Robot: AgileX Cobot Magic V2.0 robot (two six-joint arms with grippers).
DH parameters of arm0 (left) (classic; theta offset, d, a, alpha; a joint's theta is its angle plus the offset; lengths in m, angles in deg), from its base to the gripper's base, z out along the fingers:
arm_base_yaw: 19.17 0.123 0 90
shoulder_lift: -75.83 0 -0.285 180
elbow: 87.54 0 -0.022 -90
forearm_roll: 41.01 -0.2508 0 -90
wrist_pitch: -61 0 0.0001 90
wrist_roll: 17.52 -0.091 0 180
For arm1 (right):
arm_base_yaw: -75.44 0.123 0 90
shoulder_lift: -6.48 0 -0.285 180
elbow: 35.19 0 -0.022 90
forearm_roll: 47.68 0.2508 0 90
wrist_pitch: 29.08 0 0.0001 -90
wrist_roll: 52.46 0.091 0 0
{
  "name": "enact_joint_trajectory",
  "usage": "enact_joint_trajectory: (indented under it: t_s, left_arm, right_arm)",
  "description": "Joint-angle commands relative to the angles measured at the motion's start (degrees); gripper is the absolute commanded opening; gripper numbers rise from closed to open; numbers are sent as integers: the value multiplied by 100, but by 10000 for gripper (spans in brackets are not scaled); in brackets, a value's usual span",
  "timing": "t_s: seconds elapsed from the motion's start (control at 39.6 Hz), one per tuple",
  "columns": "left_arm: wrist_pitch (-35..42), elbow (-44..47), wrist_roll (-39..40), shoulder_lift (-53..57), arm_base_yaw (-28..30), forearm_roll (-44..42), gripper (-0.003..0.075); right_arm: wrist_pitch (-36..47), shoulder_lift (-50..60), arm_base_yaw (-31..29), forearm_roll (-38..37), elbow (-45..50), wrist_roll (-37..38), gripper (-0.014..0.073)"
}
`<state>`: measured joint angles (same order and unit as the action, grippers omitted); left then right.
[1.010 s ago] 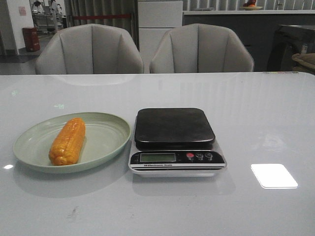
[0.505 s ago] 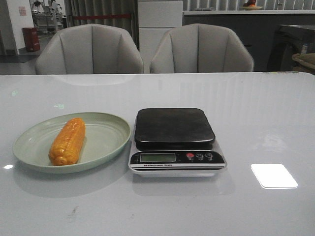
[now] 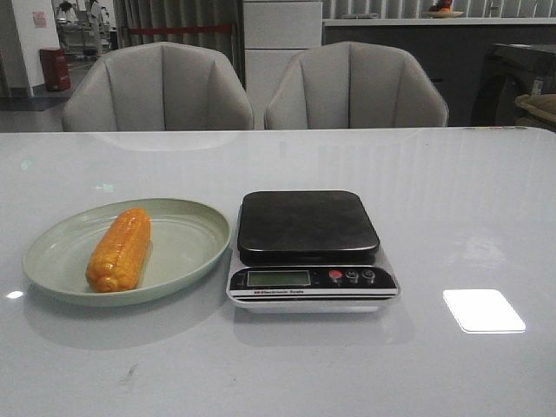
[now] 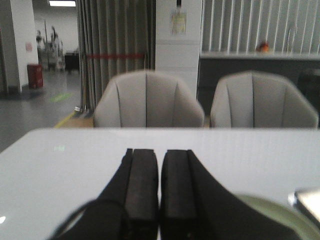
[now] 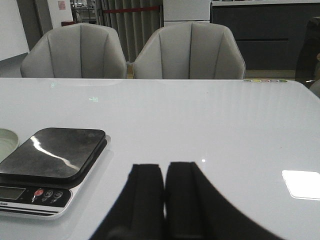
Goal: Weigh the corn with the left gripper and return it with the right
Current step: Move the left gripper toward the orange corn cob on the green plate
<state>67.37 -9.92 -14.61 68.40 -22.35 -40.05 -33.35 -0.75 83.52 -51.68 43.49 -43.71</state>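
Note:
The orange-yellow corn [image 3: 119, 248] lies on a pale green plate [image 3: 187, 248] at the table's left in the front view. A kitchen scale [image 3: 309, 248] with a dark platform stands just right of the plate, its platform bare. Neither arm shows in the front view. In the left wrist view my left gripper [image 4: 160, 152] is shut and empty above the table, with the plate's rim [image 4: 267, 210] and a corner of the scale [image 4: 306, 198] beside it. In the right wrist view my right gripper [image 5: 164, 167] is shut and empty, to the right of the scale [image 5: 50, 167].
Two grey chairs [image 3: 161, 87] stand behind the table's far edge. A bright light reflection [image 3: 483, 310] lies on the table at the front right. The glossy white table [image 3: 452, 191] stretches wide to the right of the scale.

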Motion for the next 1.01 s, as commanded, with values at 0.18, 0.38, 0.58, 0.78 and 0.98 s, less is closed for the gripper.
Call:
enact_joint_trajectory:
  t_s: [0.18,0.38,0.58,0.78,0.98]
  left_arm:
    - [-745,-1427,142,-229,-17,160,122]
    - [-1842,-2362,131,-920,-17,160,122]
    - [-2278,-2429,131,-1292,-17,271,122]
    - [-2397,-2334,131,-1317,-25,271,123]
    - [-2639,-2345,131,-1661,-393,3,139]
  right_arm:
    - [427,108,-30,7,62,-51,167]
    - [427,108,-30,7,62,-51,167]
    - [427,108,-30,7,62,-51,167]
    - [427,108,-30,7,62,-51,167]
    - [427,108,-30,7,62,-51,167]
